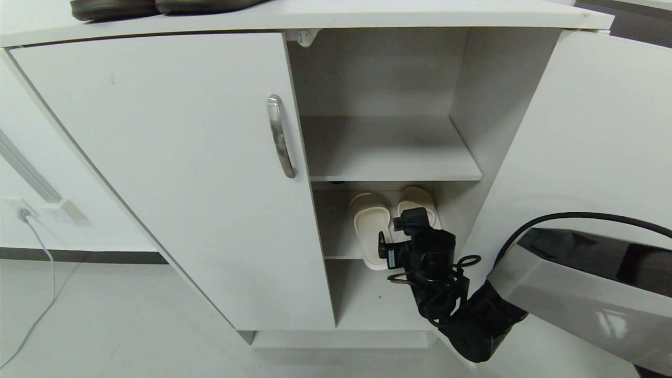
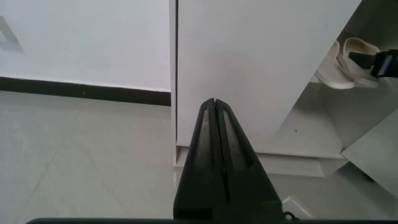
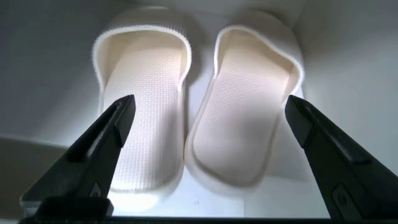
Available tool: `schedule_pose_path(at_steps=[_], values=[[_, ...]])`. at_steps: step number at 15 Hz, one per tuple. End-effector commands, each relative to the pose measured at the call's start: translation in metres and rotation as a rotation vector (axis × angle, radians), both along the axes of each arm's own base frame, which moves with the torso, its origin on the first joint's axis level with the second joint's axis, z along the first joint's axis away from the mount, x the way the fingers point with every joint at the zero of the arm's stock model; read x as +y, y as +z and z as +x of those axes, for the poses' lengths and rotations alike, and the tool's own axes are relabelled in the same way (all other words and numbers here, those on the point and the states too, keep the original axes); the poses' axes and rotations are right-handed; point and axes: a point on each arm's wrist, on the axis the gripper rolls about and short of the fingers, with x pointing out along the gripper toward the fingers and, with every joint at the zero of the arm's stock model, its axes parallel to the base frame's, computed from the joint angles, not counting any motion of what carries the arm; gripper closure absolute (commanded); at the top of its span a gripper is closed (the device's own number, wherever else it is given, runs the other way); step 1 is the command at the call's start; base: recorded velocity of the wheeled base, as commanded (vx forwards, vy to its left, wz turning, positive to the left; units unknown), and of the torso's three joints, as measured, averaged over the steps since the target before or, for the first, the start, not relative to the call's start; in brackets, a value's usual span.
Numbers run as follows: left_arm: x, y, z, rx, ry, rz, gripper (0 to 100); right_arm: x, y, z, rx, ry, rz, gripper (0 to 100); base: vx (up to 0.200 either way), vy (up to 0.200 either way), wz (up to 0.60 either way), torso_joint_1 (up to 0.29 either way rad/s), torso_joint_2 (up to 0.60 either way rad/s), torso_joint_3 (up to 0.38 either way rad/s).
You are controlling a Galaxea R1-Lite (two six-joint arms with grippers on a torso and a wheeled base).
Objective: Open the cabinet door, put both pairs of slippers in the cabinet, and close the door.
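Head view: the white cabinet (image 1: 367, 16) has its left door (image 1: 157, 168) closed, a metal handle (image 1: 281, 136) near that door's inner edge. The right door (image 1: 588, 136) is swung wide open to the right. A dark pair of slippers (image 1: 113, 9) lies on the cabinet top near its back left corner. The upper shelf (image 1: 388, 152) is bare. The cream slippers (image 1: 371, 226) sit side by side on the middle shelf (image 1: 336, 231), heels at its front edge. The right gripper (image 1: 412, 223) hangs just in front of them, between the closed door's edge and the open door. A wall socket (image 1: 23, 212) with a cable (image 1: 50, 273) is off to the left.

Left wrist view: the left gripper (image 2: 214, 102) has its fingers clenched together on nothing, low over the floor (image 2: 81, 155) and pointing at the closed door's bottom edge. The cream slippers (image 2: 339, 68) show past that door.

Right wrist view: the right gripper (image 3: 210, 104) has its fingers (image 3: 99, 149) released and spread wide, one outside each of the cream slippers (image 3: 149, 93). The pair lies close together, toes toward the cabinet's back wall.
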Motion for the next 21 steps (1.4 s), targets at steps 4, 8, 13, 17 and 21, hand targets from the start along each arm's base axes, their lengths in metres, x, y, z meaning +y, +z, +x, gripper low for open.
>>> schedule_pose_path(at_steps=[4, 8, 13, 17, 21], values=[[-0.0001, -0.0001, 0.0001, 0.003, -0.004, 0.001, 100, -0.0028, 0.0136, -0.01, -0.013, 0.011, 0.008, 0, 0.0, 0.0, 0.0, 0.0, 0.0, 0.0], [-0.0001, 0.0, 0.0001, 0.002, -0.004, 0.001, 100, -0.0018, 0.0134, -0.0108, -0.012, 0.014, 0.007, 0, -0.2, 0.0, 0.0, 0.002, 0.0, 0.002], [0.0, 0.0, 0.0001, 0.001, -0.001, 0.0, 100, -0.0018, 0.0134, -0.0108, -0.012, 0.014, 0.007, 0, -0.12, 0.0, 0.0, 0.0, 0.0, 0.004], [0.0, 0.0, 0.0001, 0.002, -0.001, 0.003, 100, -0.0011, 0.0139, -0.01, -0.014, 0.014, -0.004, 0, 0.0, 0.0, 0.0, 0.0, 0.0, 0.0], [-0.0001, 0.0, 0.0001, 0.002, -0.004, 0.004, 100, -0.0003, 0.0114, -0.0101, -0.011, 0.016, -0.007, 0, 0.0, 0.0, 0.0, 0.0, 0.0, 0.0]])
